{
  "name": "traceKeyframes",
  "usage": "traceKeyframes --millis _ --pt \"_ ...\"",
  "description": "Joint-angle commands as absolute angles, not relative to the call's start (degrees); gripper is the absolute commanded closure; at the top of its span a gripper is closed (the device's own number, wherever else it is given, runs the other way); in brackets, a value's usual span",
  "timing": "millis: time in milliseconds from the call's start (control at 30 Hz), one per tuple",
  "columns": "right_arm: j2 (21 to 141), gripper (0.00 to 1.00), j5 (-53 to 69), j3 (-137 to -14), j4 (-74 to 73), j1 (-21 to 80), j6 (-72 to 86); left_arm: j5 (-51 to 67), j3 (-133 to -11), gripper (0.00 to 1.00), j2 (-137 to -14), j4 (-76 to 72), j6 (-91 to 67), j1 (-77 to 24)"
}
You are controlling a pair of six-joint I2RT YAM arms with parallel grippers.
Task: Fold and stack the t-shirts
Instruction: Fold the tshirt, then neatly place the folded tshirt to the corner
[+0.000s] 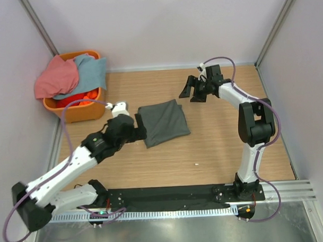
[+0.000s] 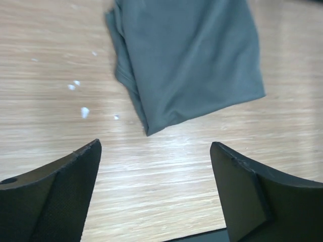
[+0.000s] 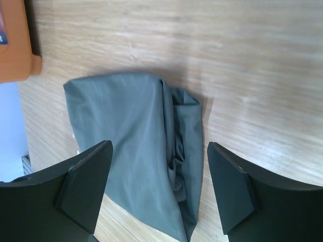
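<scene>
The left arm runs low and long from its base at the near left of the counter, forearm slanting up and to the right, so that the left gripper sits just off the left edge of the dark grey t-shirt. Its jaws stand wide apart with nothing between them but bare wood, the cloth lying ahead of the tips and clear of them. The right arm rises from its base at the near right, bends at a high elbow and reaches back toward the far middle, where the right gripper points down and leftward beyond the shirt's far right corner, apart from the cloth. Its jaws are also spread wide and hold nothing. The grey shirt is folded into a rough rectangle, lying flat and slightly askew on the counter between the two grippers. In the far left corner an orange basket stands against the wall, with a salmon-pink t-shirt heaped over its left rim and a light blue t-shirt draped beside it. A purple cable loops from the left arm in front of the basket. The left wrist view alone shows the layered fold edges along one side of the grey shirt and a few white specks on the wood nearby. The right wrist view alone shows bunched, wrinkled cloth along the shirt's opposite side and a corner of the basket beyond it.
</scene>
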State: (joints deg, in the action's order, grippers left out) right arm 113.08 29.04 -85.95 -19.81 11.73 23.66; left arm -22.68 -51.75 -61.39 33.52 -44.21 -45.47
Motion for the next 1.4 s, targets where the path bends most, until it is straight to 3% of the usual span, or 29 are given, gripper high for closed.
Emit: traceKeyframes --millis 0,400,733,767,867,967,1067,1233,1367 --pt "112.68 0.18 33.82 -80.97 -14.96 11.87 24.34 -30.31 -53.35 0.09 -52.05 46.29 -42.54 -45.44" --pt "116.19 0.21 36.39 -75.5 -8.44 12.92 26.54 -34.72 -54.14 0.01 -32.26 57.74 -45.44 -45.53" --pt "121.29 0.46 36.47 -72.51 -3.08 13.89 28.56 -36.03 -55.11 0.0 -30.85 59.68 -44.74 -45.44" --pt "121.55 0.57 36.56 -72.34 -2.29 13.89 29.09 -36.21 -55.11 0.0 -30.68 59.5 -44.74 -45.53" --pt "122.43 0.75 37.26 -71.37 -0.8 14.15 29.7 -36.21 -55.46 0.0 -30.76 59.68 -44.47 -45.53" --pt "123.22 0.83 39.02 -70.84 1.91 14.15 30.67 -36.74 -56.42 0.0 -31.46 60.64 -43.6 -45.53" --pt "123.22 0.98 41.74 -71.01 4.47 14.06 32.78 -37.0 -56.95 0.0 -32.08 60.99 -42.72 -45.44" --pt "121.99 0.99 40.61 -75.22 0.81 12.4 31.92 -37.44 -55.9 0.0 -31.55 60.03 -42.8 -45.44" --pt "122.51 0.99 34.74 -82.6 -10.86 10.02 26.82 -37.71 -55.11 0.0 -30.68 59.16 -43.07 -45.44"
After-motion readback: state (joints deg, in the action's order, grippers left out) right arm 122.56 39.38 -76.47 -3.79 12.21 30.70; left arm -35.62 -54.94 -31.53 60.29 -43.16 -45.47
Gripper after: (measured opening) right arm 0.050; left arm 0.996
